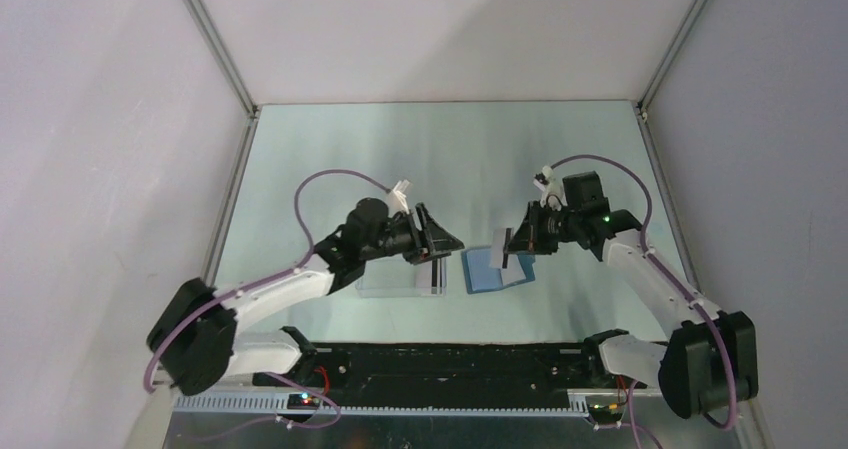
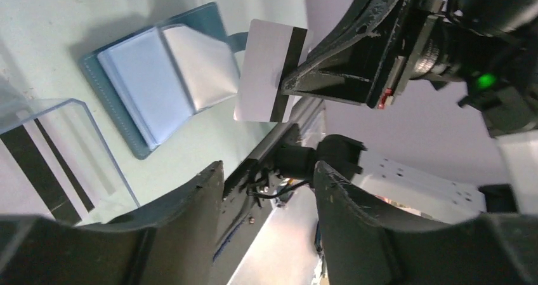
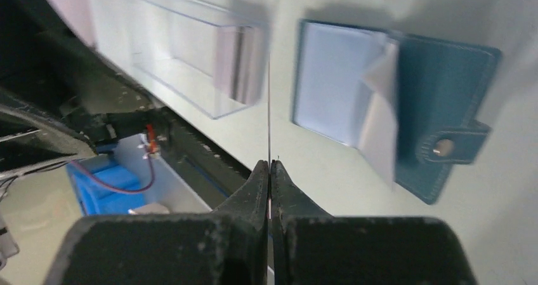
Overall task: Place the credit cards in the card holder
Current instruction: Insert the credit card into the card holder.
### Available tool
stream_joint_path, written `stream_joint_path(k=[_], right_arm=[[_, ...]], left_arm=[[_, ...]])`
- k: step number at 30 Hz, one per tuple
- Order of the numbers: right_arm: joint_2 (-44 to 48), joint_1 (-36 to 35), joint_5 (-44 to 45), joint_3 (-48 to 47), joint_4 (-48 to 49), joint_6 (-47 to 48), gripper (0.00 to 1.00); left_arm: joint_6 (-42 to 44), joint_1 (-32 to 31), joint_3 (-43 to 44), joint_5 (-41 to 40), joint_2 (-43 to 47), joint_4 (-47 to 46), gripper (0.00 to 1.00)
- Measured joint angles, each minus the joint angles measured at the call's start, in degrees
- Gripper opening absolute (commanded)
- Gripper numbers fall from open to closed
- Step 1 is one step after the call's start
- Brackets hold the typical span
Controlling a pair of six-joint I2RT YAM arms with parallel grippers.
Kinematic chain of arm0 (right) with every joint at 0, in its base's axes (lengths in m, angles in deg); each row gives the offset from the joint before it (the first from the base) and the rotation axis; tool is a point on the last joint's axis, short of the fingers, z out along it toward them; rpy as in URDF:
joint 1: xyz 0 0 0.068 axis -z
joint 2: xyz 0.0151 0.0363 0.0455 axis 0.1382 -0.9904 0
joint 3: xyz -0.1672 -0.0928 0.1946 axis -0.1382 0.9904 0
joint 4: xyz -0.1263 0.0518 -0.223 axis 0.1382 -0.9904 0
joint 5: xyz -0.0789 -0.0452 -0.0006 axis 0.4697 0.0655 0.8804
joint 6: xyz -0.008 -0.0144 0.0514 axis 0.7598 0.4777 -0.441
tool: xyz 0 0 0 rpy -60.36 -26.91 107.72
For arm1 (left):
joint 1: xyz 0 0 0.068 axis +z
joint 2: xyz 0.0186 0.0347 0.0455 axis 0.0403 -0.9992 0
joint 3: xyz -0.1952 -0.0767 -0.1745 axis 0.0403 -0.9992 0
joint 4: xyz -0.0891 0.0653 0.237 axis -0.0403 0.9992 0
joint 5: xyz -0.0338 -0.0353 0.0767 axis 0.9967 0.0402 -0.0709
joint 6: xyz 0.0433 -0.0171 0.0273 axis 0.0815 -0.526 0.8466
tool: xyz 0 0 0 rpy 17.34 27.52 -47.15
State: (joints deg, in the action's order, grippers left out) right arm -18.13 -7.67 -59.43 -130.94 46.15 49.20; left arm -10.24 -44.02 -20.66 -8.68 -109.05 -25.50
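The teal-blue card holder [image 1: 484, 275] lies open on the table, its pale inner sleeves facing up [image 2: 143, 85]. Its clasp tab [image 3: 452, 145] sticks out at one side. My right gripper [image 1: 512, 245] is shut on a whitish credit card [image 2: 265, 69] with a black stripe and holds it just above the holder. In the right wrist view that card shows edge-on as a thin line [image 3: 268, 94] rising from the pressed fingertips. My left gripper [image 2: 269, 178] is open and empty, hovering by the clear box. More credit cards [image 2: 41, 171] stand inside that box.
A clear plastic box [image 1: 398, 279] sits on the table left of the card holder, under my left wrist. The black base rail [image 1: 450, 364] runs along the near edge. White enclosure walls close in the table on three sides.
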Motion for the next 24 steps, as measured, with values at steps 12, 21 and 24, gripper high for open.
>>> stream_joint_path(k=[12, 21, 24], right_arm=[[-11.13, 0.26, 8.94, 1.79, -1.73, 3.85, 0.00], [-14.43, 0.61, 12.15, 1.79, -1.01, 4.81, 0.00], [-15.17, 0.94, 12.02, 1.77, -0.55, 5.01, 0.00]], left_arm=[[5.07, -6.82, 16.65, -5.44, -22.16, 9.73, 0.22], [9.16, -9.09, 20.87, -11.30, -28.33, 19.69, 0.14], [9.77, -9.16, 20.87, -12.52, -29.29, 21.55, 0.08]])
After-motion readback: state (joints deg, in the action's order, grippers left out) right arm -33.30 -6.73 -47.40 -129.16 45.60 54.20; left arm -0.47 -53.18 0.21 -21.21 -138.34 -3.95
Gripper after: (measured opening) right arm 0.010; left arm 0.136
